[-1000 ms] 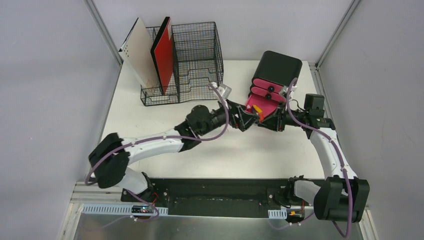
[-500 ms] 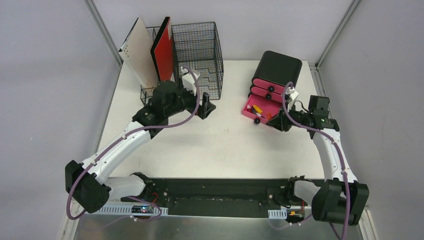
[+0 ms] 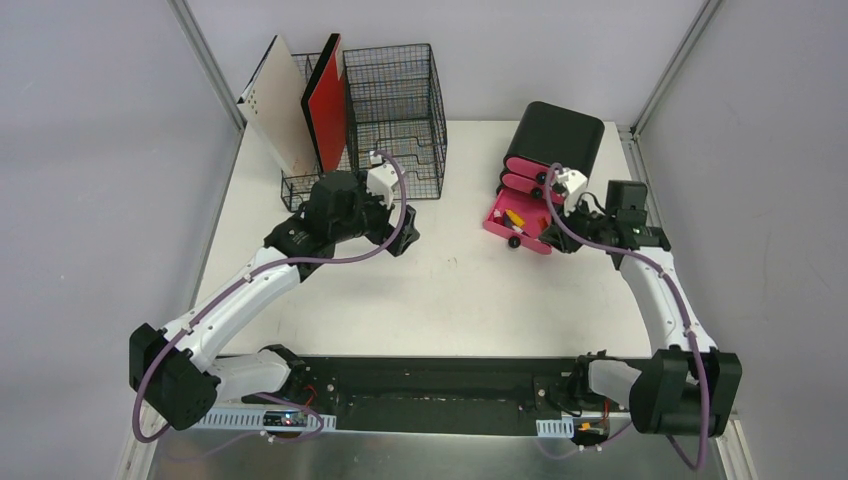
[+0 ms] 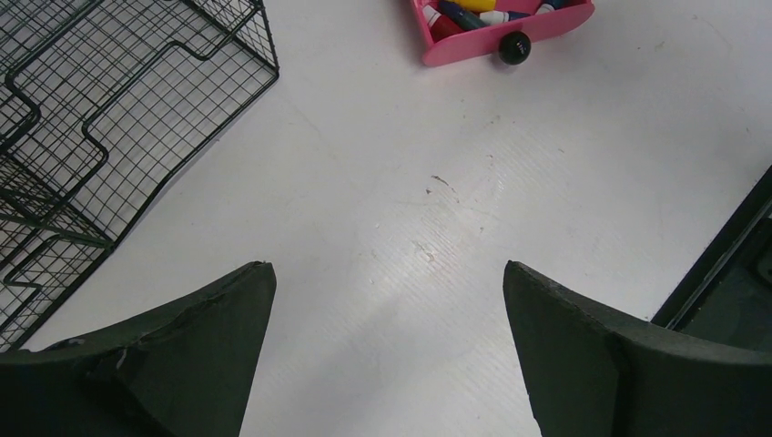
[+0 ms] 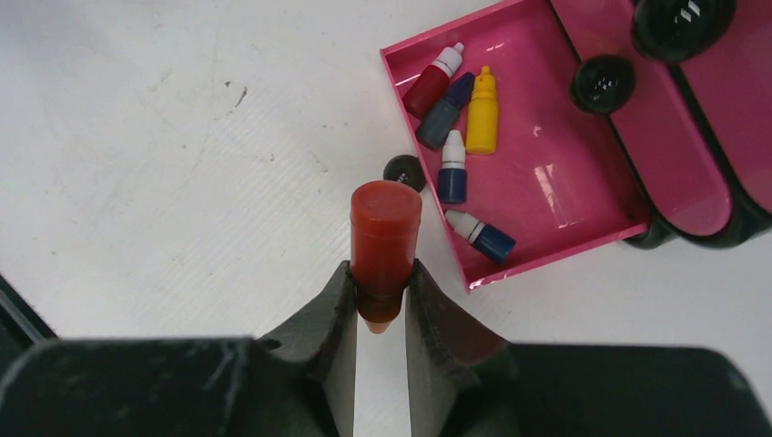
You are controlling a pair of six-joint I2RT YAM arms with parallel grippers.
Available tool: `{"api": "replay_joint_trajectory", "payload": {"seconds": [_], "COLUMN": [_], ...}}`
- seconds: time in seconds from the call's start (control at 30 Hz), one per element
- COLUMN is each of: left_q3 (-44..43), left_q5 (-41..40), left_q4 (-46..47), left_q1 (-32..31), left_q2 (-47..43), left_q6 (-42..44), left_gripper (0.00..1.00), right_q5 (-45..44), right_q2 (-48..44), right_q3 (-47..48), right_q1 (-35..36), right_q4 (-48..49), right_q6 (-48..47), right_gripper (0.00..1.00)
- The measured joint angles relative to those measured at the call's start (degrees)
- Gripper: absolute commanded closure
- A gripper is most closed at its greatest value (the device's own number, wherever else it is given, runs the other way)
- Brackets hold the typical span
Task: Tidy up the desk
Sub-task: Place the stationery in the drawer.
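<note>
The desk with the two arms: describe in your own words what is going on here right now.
The right gripper is shut on a small orange-red bottle, held just beside the open pink drawer, which already contains five small bottles. The left gripper is open and empty over bare desk, near the wire organizer.

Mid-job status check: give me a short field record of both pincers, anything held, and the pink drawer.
left pincer: open, empty, over the desk near the wire organizer
right pincer: shut on red bottle, beside the drawer
pink drawer: pulled out from the black box
drawer contents: five small bottles
</note>
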State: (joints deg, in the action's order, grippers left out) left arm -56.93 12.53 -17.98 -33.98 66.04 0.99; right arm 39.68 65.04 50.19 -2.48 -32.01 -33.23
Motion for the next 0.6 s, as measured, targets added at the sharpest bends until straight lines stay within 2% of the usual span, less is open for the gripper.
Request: {"api": "replay_joint_trajectory", "payload": {"seconds": [0.2, 0.43, 0.47, 0.53, 0.6], "left_q3": [0.00, 0.00, 0.00, 0.00, 0.00], "left_q5": [0.22, 0.22, 0.22, 0.22, 0.22], "left_q4": [-0.15, -0.46, -0.55, -0.59, -0.61], "left_q1": [0.33, 0.33, 0.33, 0.33, 0.33], "left_q2": [-1.18, -1.31, -1.31, -1.31, -1.31], "left_q6": [0.13, 0.50, 0.59, 0.79, 1.01], "left_gripper": [0.01, 0.01, 0.01, 0.01, 0.01], "right_q5": [-8.98, -17.42, -18.67, -20.98, -22.97], "right_q2": [7.02, 13.55, 14.40, 15.89, 17.42], "right_q3": [6.58, 11.93, 12.55, 13.20, 13.55], "right_q1": [7.17, 11.54, 11.98, 12.61, 12.81], "right_q4": [-0.50, -1.31, -1.25, -0.98, -0.74], "right_q6": [-2.43, -4.04, -4.00, -3.87, -3.50], "right_gripper": [0.98, 0.92, 0.88, 0.73, 0.51]}}
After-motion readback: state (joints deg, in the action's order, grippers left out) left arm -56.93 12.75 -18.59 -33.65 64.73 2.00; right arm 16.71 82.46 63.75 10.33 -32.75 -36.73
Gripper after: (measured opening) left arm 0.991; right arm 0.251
